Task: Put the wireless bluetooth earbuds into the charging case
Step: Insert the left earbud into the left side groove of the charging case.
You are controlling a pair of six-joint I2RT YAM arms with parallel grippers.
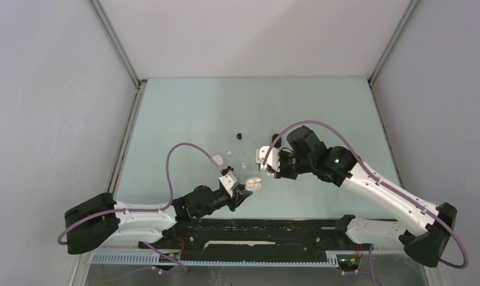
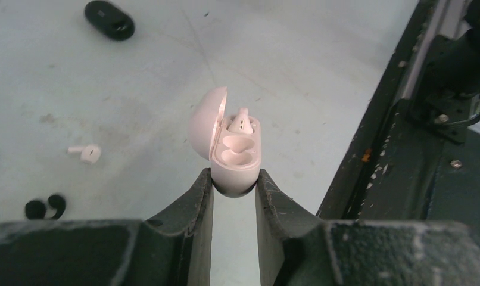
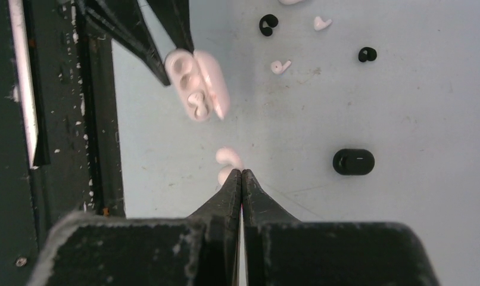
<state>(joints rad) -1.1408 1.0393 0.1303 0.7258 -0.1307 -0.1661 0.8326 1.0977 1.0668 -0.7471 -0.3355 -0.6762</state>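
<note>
My left gripper [image 2: 234, 177] is shut on the lower end of the open pale charging case [image 2: 236, 156], held off the table with its lid swung left. One white earbud [image 2: 242, 123] sits in the far slot, and the near slot is bare. From above, the case [image 1: 255, 185] is just left of my right gripper [image 1: 275, 173]. In the right wrist view that gripper [image 3: 242, 173] is shut, with a white earbud [image 3: 227, 159] at its tips, below the case [image 3: 197, 83]. Loose white earbuds [image 3: 280, 66] and black earbuds [image 3: 367, 54] lie on the table.
A shut black case [image 3: 353, 161] lies on the table right of my right gripper's tips. Another white earbud [image 2: 86, 154] and a black one [image 2: 45, 207] lie left of the held case. The black base rail [image 1: 255, 229] runs along the near edge.
</note>
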